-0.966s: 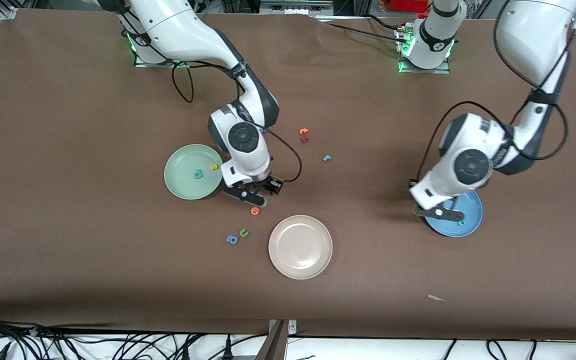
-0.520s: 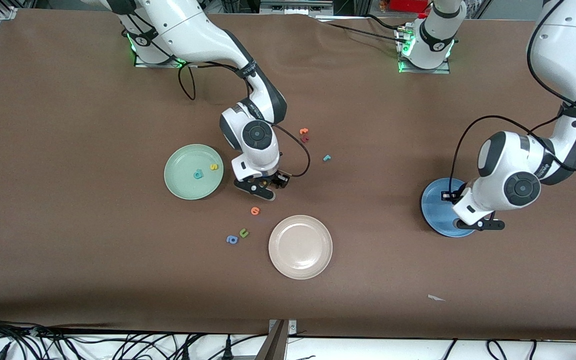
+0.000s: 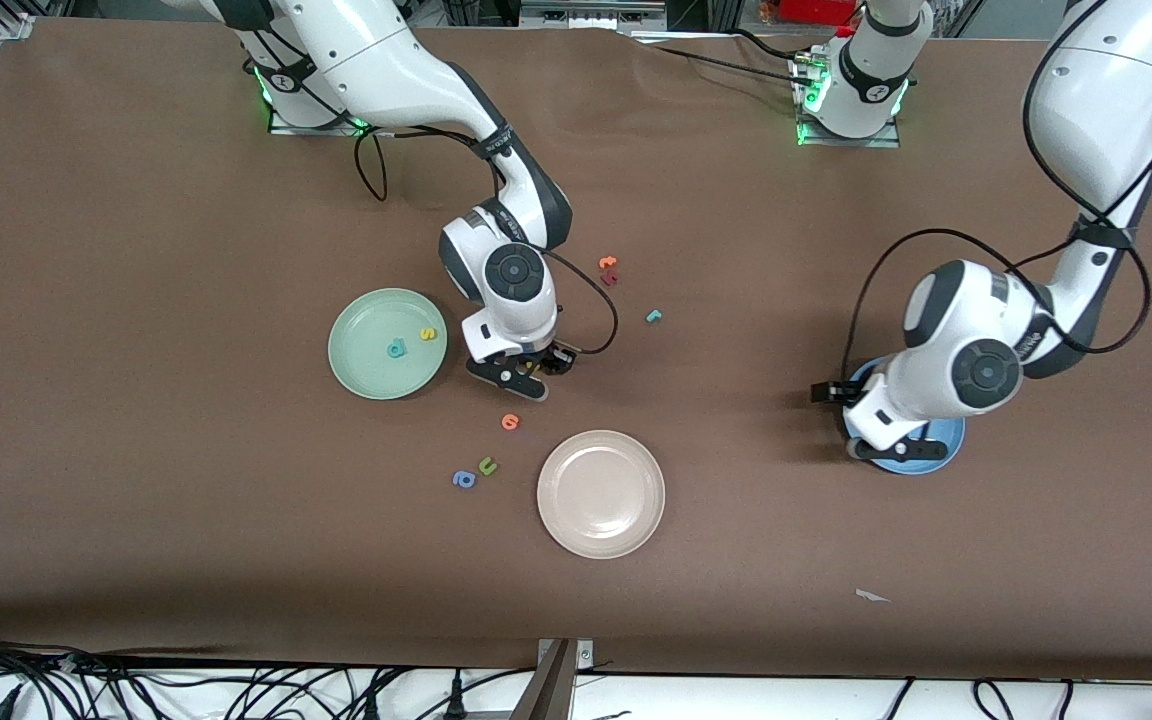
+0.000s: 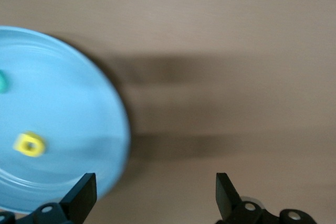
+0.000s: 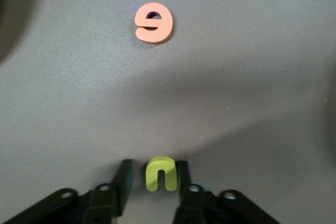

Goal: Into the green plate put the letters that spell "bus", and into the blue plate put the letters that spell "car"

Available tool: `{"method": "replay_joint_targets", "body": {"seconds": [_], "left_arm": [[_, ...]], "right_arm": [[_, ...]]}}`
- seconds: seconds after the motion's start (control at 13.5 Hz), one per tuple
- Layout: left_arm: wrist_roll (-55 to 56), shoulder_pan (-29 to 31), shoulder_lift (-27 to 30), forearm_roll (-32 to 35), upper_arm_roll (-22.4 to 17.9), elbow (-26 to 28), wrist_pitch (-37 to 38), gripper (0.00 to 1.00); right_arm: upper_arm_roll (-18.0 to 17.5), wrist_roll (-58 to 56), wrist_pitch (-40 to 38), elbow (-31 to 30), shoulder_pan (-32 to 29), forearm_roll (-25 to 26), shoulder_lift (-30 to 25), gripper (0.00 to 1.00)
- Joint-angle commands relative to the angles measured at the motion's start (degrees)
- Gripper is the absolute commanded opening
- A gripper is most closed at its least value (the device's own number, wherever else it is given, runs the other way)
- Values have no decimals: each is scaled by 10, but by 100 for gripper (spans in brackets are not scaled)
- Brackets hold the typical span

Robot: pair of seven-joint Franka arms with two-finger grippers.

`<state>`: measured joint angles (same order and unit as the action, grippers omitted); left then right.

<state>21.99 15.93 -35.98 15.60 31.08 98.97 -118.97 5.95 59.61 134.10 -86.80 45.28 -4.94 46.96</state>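
Since a second ago, the left gripper [image 3: 898, 449] has dropped its yellow letter and swung toward the blue plate's [image 3: 948, 437] rim, fingers now spread wide and empty; a yellow "a" [image 4: 29, 145] lies in the plate under it. Meanwhile the right gripper [image 3: 526, 374] moved slightly away from the green plate [image 3: 361, 375] and has its fingers closing around a yellow "u" [image 5: 160, 174] on the table [image 3: 136, 300]. An orange letter [image 5: 153, 22] lies just ahead of that gripper. Beside that gripper, the green plate holds a teal "b" [image 3: 396, 349] and a yellow "s" [image 3: 427, 334].
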Motion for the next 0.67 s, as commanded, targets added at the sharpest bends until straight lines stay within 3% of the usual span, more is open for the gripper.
{"method": "replay_joint_targets", "body": {"seconds": [0.0,0.3,0.45,0.59], "left_arm": [[63,4,6,-11,43,17,2,100],[163,2,56,-3,95,124,-118,100],[237,-29,58,8,107,142,-144,100],[332,-69,50,71,107,143,-146,100]], "right_arm": [[6,7,4,-8,8,6,-1,8],[31,-30,-36,-5,3,6,-32,8],[56,-80,-113,-6,3,6,-56,8],[90,-133,-194,-10,3,6,-80,8]]}}
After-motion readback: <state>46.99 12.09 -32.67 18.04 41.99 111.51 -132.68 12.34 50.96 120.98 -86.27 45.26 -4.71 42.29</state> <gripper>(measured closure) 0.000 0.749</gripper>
